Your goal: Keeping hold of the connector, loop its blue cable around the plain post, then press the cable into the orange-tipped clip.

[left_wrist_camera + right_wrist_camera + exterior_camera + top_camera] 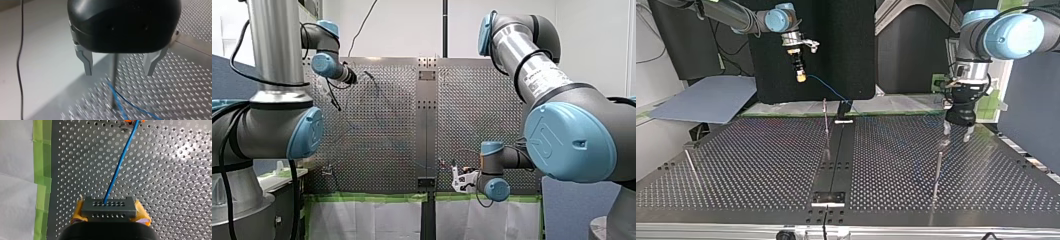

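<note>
My right gripper (110, 214) clamping the connector (108, 206) between yellow pads (142, 213), blue cable (119, 167) trailing ahead, my left gripper (119, 72) hanging open over a post (114, 83).

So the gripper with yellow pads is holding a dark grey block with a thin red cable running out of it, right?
Not quite: the thin cable is blue, not red. The right wrist view shows it leaving the dark grey block held by my right gripper.
</note>
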You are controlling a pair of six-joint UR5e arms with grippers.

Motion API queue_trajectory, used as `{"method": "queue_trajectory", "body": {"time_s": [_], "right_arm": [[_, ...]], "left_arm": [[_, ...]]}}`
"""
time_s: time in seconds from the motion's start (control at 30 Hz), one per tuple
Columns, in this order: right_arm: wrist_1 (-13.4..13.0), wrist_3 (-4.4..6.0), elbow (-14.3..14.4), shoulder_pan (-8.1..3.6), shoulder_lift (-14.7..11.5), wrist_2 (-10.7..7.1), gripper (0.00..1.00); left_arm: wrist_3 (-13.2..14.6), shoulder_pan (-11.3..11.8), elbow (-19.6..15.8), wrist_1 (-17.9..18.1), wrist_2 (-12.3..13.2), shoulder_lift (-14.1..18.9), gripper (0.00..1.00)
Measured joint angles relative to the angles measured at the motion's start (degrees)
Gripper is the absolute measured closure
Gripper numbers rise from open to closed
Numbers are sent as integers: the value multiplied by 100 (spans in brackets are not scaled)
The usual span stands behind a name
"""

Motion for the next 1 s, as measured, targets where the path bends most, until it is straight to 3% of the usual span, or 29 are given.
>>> {"method": "queue_trajectory", "body": {"time_s": [0.23,0.4,0.7,1.0], "right_arm": [[20,-4,-12,1,0,0,100],[38,-9,-11,0,-3,0,100],[43,-9,-15,1,-2,0,100],[84,-10,-76,8,-2,-1,100]], "left_arm": [[439,-13,434,-453,-291,456,0],[705,-34,700,-722,-498,586,0],[1218,-254,1214,-1234,-946,256,0],[1728,-745,1724,-1742,-1453,-227,0]]}}
